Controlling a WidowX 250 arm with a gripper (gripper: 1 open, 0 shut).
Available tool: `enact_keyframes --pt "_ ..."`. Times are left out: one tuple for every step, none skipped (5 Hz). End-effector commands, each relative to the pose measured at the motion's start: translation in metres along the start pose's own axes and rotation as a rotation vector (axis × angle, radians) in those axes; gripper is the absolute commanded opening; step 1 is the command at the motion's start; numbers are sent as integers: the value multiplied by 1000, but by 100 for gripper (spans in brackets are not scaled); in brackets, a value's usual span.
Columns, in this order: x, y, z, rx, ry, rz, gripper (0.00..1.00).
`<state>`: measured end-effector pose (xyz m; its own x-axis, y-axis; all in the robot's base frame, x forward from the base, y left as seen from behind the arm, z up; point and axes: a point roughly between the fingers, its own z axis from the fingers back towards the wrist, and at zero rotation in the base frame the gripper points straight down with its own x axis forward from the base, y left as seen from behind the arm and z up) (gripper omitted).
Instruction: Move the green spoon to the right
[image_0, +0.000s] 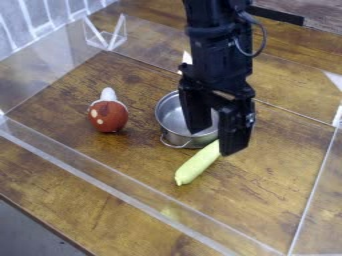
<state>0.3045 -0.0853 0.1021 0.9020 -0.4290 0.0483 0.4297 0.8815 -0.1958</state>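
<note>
Wooden table (80, 165), clear acrylic walls (127, 205)

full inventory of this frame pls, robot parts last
green spoon: 1, pale yellow-green, lying on the table right of centre, just below the gripper
steel pot: 1, shiny silver, centre, partly behind the gripper
round toy: 1, red and white, left of the pot
table: 1, brown wood, with clear walls around it
gripper: 1, black, open, pointing down above the spoon's upper end
</note>
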Motion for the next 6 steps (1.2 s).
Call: enact_keyframes --pt "3 0 -4 28 -41 13 100" --pt "2 1 -23 42 -37 41 100" --pt "3 1 -45 54 -37 57 100" --pt "-11 10 -59 62 -26 34 100" --pt "-21 18 -63 66 -28 13 0" --pt "-22 18 -58 77 -51 20 0"
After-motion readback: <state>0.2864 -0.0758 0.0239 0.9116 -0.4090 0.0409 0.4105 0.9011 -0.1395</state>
